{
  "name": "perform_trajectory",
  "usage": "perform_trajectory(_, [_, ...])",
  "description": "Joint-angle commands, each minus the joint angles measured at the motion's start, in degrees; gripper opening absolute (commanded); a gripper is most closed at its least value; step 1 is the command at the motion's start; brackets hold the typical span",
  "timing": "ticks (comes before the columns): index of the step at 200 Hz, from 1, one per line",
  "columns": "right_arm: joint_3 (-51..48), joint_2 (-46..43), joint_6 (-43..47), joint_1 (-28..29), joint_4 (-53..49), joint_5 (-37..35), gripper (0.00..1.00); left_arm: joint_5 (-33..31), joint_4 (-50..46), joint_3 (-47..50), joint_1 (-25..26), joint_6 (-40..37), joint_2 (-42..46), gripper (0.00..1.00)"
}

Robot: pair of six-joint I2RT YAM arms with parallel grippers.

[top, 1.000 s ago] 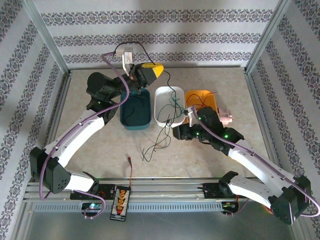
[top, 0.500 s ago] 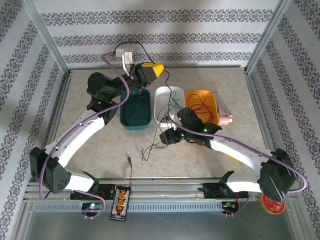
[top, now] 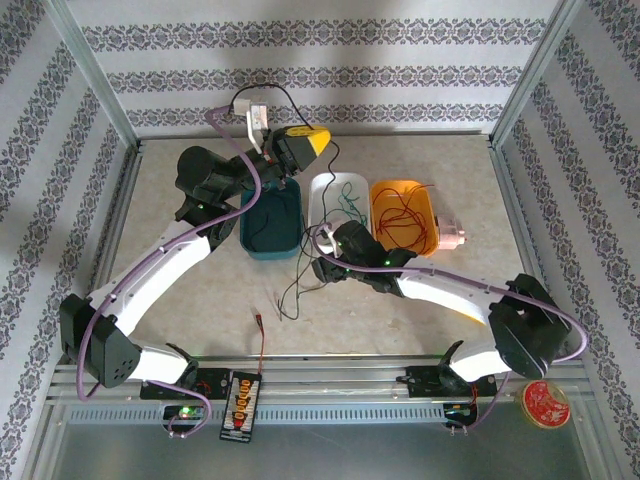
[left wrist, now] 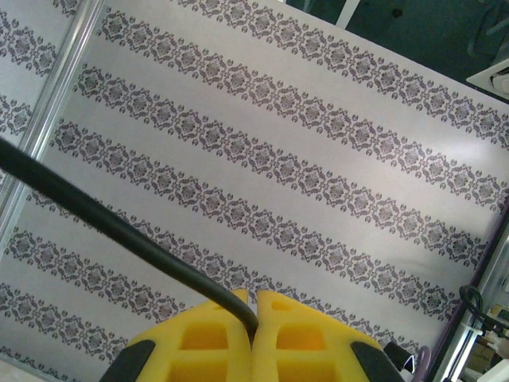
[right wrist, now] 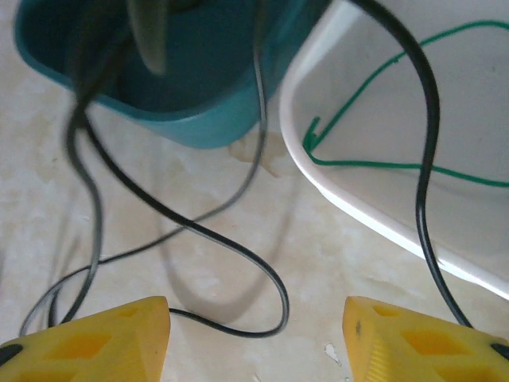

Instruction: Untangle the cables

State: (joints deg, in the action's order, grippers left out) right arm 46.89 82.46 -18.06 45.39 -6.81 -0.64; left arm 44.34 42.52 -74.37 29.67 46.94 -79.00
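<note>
Marbled table (top: 200,290); left jaws clamp black cable (left wrist: 119,227), right jaws spread.

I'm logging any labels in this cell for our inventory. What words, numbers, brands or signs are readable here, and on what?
No text can be read in any view.
Red disc at the near right: pale marks, too small to read.
Black board with orange plugs: any print is too small to read.
Wallpaper: ornament, no letters.
Black cable in the left claw: unmarked.
</note>
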Motion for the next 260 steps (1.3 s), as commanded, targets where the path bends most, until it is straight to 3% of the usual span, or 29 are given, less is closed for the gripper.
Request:
perform_trajectory(1, [-2.49, 1.45, -2.19, -1.22, 1.72, -0.3, 0.59, 0.19, 3.16, -1.12, 0.66, 0.06, 2.81, 0.0])
perform_trajectory(53, [-7.79, -0.82, -4.84, -6.17, 7.21, 7.03, 0.58, 3.04, 5.37, -3.6, 1.07, 1.89, 3.72, 0.0])
perform_trajectory(103, [-16.14, -13.73, -3.54, -11.01, 9.38, 14.0, 0.59, 10.91, 4.9, -6.6, 3.83, 2.27, 2.74, 0.0])
perform_trajectory(166, [-19.47, -27.68, -2.98, -11.2, 10.4, 16.56, 0.6, 15.14, 7.07, -8.64, 6.89, 2.74, 0.41, 0.0])
perform_trajectory(196, [-18.62, -26.02, -3.22, -11.2, 10.93, 16.95, 0.6, 16.08, 9.83, -9.48, 7.68, 4.86, -1.63, 0.0])
perform_trajectory(241, [-16.56, -15.15, -5.18, -10.98, 15.45, 15.14, 0.57, 17.79, 20.67, -11.08, 8.21, 13.57, -5.34, 0.0])
perform_trajectory(252, [-15.94, -12.14, -6.19, -11.08, 16.61, 13.78, 0.51, 18.29, 22.03, -11.6, 8.23, 15.15, -6.06, 0.0])
perform_trajectory(260, [-15.35, -10.26, -7.18, -11.11, 17.12, 12.15, 0.39, 18.57, 22.51, -11.78, 8.3, 15.78, -6.33, 0.0])
